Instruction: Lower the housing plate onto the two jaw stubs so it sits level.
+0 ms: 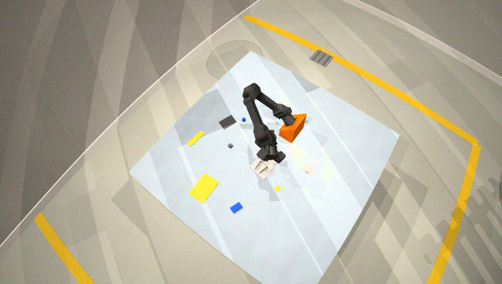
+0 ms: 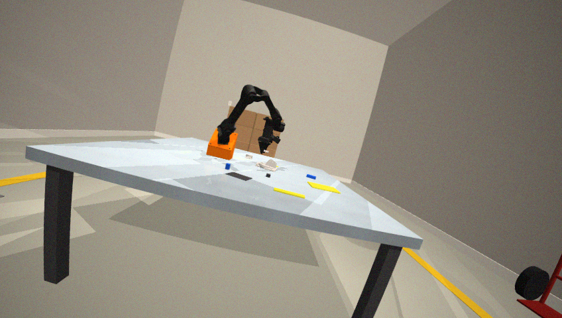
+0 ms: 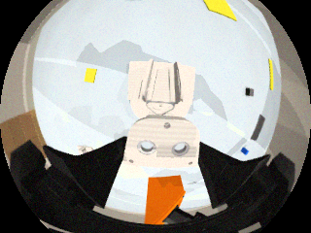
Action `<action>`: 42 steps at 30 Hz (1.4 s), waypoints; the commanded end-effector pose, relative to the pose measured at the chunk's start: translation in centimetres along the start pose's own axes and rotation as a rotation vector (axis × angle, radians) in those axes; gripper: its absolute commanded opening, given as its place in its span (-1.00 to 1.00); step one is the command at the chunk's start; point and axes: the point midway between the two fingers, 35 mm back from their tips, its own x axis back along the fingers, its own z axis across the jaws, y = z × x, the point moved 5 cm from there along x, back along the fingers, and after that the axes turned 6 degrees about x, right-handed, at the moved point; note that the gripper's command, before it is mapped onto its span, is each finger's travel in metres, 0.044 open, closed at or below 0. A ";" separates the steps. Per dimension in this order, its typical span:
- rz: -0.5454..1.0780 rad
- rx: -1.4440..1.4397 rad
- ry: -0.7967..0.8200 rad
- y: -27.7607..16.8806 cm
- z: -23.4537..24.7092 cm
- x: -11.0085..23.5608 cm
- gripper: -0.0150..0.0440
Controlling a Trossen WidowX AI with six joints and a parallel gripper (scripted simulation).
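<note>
My gripper (image 3: 162, 143) (image 2: 264, 151) is shut on the pale housing plate (image 3: 162, 127) (image 2: 266, 151), gripping its two side edges. The plate has two large round holes and small dark holes. It hangs in the air above the table. The pale base (image 3: 137, 73) (image 1: 266, 175) (image 2: 260, 165) lies on the table beyond the plate in the wrist view. Two long, narrow raised jaws (image 3: 178, 83) stand on it, side by side. The plate covers the base's near end in the wrist view, so the stubs there cannot be told. A clear gap shows between plate and base in the exterior view.
A small pale part (image 1: 308, 169) (image 2: 248, 156) lies beside the base. A small yellow square (image 1: 277, 188) (image 3: 90, 75), a blue block (image 1: 236, 207), a large yellow plate (image 1: 203, 188) and a small dark cube (image 1: 230, 145) (image 3: 249, 91) lie around. The orange arm mount (image 1: 292, 132) (image 2: 221, 150) stands behind.
</note>
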 end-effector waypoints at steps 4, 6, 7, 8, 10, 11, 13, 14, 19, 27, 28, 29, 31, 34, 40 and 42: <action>0.002 -0.003 0.003 0.0 0.1 0.0 0.70; 0.002 -0.003 0.003 0.0 0.1 0.0 0.70; 0.002 -0.003 0.003 0.0 0.1 0.0 0.70; 0.002 -0.003 0.003 0.0 0.1 0.0 0.70; 0.002 -0.003 0.003 0.0 0.1 0.0 0.70; 0.002 -0.003 0.003 0.0 0.1 0.0 0.70; 0.002 -0.006 0.003 -0.1 0.2 0.0 0.70; 0.002 -0.007 0.003 -0.1 0.2 0.0 0.70; 0.002 -0.007 0.003 -0.1 0.2 0.0 0.70; 0.002 -0.007 0.003 0.0 0.2 -0.6 0.70; 0.002 -0.007 0.004 0.0 0.2 -0.8 0.70; 0.002 -0.007 0.004 0.0 0.3 -0.9 0.70; 0.002 -0.007 0.004 0.0 0.3 -1.3 0.70; 0.001 -0.007 0.004 0.0 0.3 -1.8 0.70; 0.001 -0.007 0.005 0.1 0.3 -2.8 0.70; 0.001 -0.007 0.004 0.1 0.3 -3.1 0.70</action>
